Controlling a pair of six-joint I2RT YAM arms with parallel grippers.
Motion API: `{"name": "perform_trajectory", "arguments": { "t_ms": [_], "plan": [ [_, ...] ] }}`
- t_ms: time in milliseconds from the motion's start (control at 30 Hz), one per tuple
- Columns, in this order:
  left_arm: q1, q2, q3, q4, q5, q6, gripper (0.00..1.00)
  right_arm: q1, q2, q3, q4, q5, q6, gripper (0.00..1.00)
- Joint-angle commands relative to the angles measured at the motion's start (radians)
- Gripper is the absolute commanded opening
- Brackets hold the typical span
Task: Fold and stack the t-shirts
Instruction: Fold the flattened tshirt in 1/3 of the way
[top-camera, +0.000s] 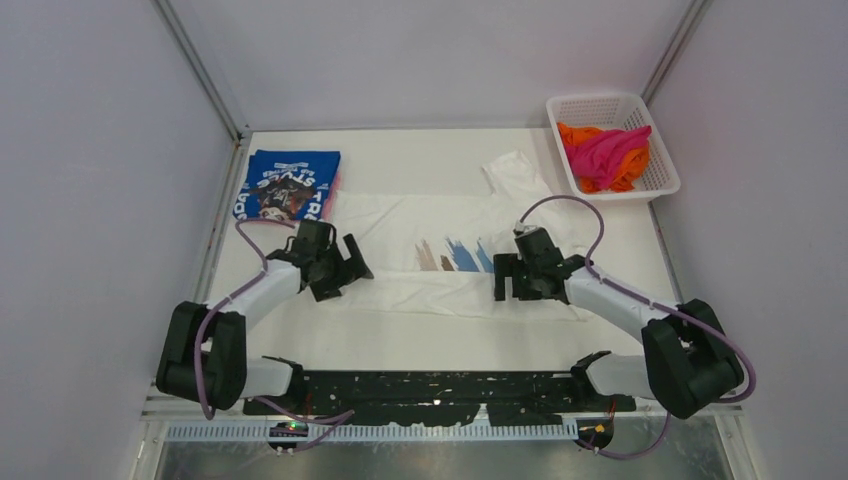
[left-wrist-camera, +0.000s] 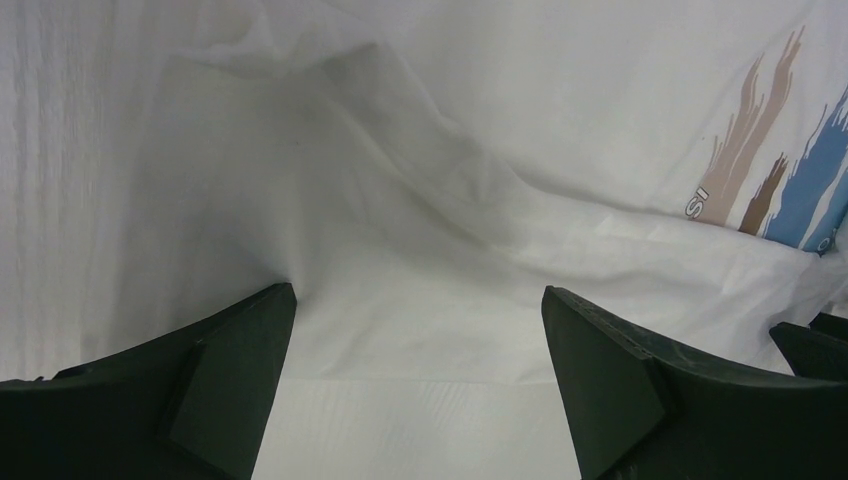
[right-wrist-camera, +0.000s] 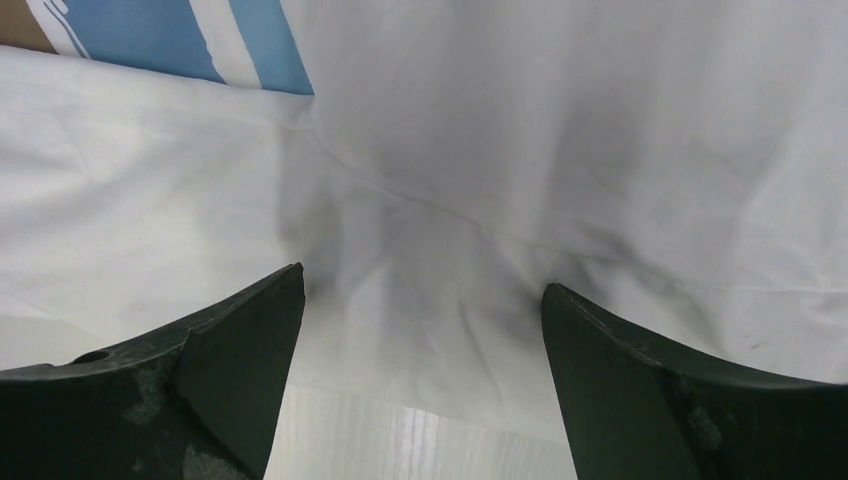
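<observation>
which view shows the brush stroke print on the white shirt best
Top external: the brown and blue brush-stroke print on the white cloth t-shirt shows at full width, though small. Left wrist shows it larger but cropped at right; right wrist only blue strokes and a bit of brown, top left.

The left gripper (top-camera: 345, 279) and right gripper (top-camera: 512, 290), jaws seemingly spread, meet the white t-shirt (top-camera: 400, 215).

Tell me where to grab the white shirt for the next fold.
I'd take the near edge of the white shirt, one hold toward each end, coming in low from the robot's side. That edge lies straight, and the left gripper and right gripper hover open over it.
</observation>
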Motion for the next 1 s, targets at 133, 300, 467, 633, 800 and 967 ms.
{"name": "perform_trajectory", "arguments": {
  "t_ms": [133,300,467,633,800,967],
  "plan": [
    [-0.109,-0.18,-0.187,-0.234,-0.074,-0.115,1.0,0.013,-0.214,-0.055,-0.392,-0.099,0.132,0.95],
    [-0.115,-0.323,-0.248,-0.302,-0.079,-0.147,1.0,0.04,-0.25,-0.072,-0.465,-0.18,0.18,0.95],
    [-0.12,-0.428,-0.311,-0.331,-0.05,-0.16,1.0,0.081,-0.286,-0.086,-0.511,-0.157,0.211,0.95],
    [-0.132,-0.494,-0.334,-0.348,-0.018,-0.162,1.0,0.17,-0.34,-0.077,-0.518,-0.132,0.25,0.95],
    [-0.132,-0.579,-0.277,-0.443,-0.066,-0.153,1.0,0.196,-0.389,0.018,-0.497,-0.031,0.22,0.95],
    [-0.132,-0.619,-0.201,-0.368,-0.078,-0.128,1.0,0.19,-0.424,0.089,-0.375,0.156,0.215,0.95]
  ]
}}
